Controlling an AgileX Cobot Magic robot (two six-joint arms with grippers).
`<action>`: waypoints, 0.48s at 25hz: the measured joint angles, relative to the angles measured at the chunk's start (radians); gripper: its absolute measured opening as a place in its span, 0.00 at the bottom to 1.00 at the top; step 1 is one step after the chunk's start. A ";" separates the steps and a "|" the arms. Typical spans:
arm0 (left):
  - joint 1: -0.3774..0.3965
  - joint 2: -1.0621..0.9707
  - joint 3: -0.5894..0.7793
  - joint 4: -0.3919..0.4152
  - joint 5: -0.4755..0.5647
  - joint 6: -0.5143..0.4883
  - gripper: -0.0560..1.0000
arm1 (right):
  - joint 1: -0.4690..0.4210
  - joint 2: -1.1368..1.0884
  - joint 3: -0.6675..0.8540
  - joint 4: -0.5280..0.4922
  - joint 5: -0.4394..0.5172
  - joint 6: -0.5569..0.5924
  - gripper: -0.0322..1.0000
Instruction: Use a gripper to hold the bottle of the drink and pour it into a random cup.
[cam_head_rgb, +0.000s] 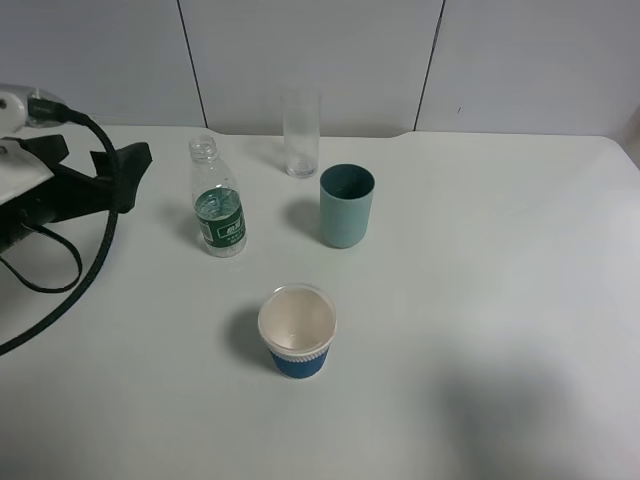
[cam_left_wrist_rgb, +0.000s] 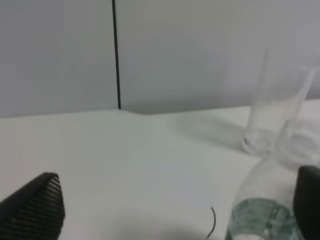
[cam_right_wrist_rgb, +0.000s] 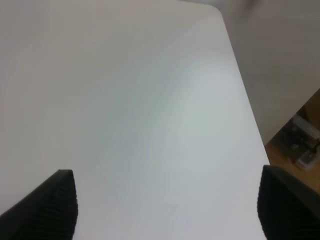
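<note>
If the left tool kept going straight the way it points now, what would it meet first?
Most likely the bottle: the open left tool faces it, with bare table between. Depth is hard to judge.

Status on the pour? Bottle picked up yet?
Nothing finished. The bottle stands upright on the table, uncapped, not held. In hand: the left gripper is open beside the bottle, its fingers wide apart in the left wrist view, not touching it. The right gripper is open over bare table. Left: grasp, lift, pour into the teal cup.
</note>
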 joint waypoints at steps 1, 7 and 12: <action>0.000 -0.030 -0.015 0.000 0.045 0.024 0.92 | 0.000 0.000 0.000 0.000 0.000 0.000 0.75; 0.000 -0.189 -0.150 0.000 0.307 0.180 0.92 | 0.000 0.000 0.000 0.000 0.000 0.000 0.75; 0.000 -0.294 -0.255 0.000 0.503 0.250 0.92 | 0.000 0.000 0.000 0.000 0.000 0.000 0.75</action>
